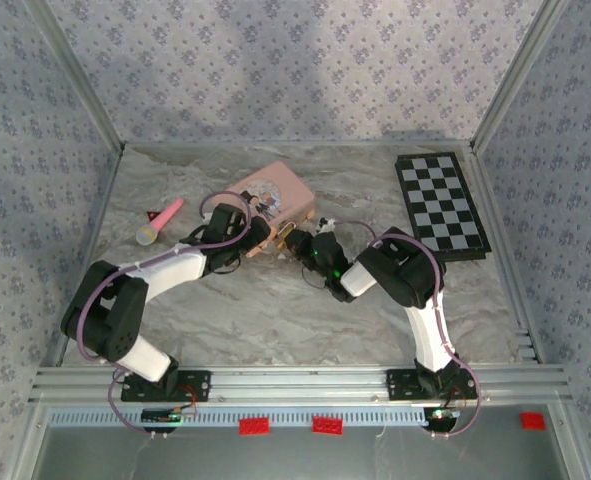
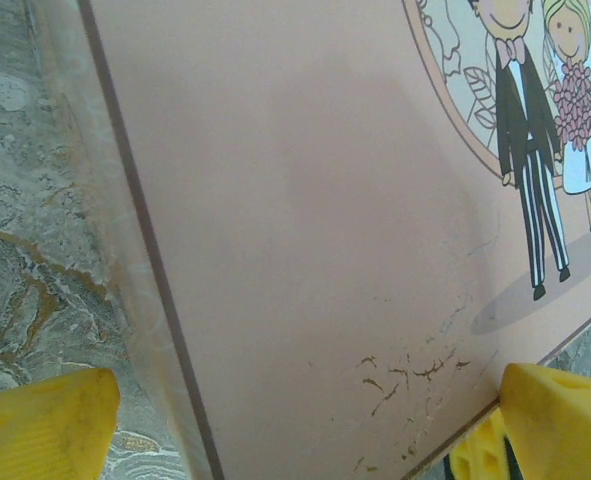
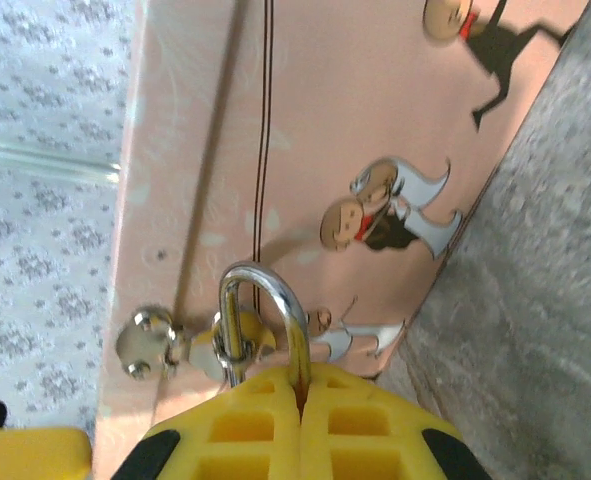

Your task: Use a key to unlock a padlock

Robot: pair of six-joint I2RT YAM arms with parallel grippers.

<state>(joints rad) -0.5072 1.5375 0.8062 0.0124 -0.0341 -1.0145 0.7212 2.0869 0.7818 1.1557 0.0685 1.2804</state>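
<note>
The padlock hangs by its silvery shackle from a metal hasp on the front of the pink box. Its brass body is a small speck in the top view and is covered by my fingers in the right wrist view. My right gripper is shut right under the shackle, whose right leg runs into the seam between the yellow fingertips. The key is hidden. My left gripper straddles the near end of the pink box. Its yellow fingers stand wide, one against each side.
A pink toy microphone lies to the left of the box. A black and white chessboard sits at the back right. Patterned walls close the table on three sides, and a metal rail runs along the near edge.
</note>
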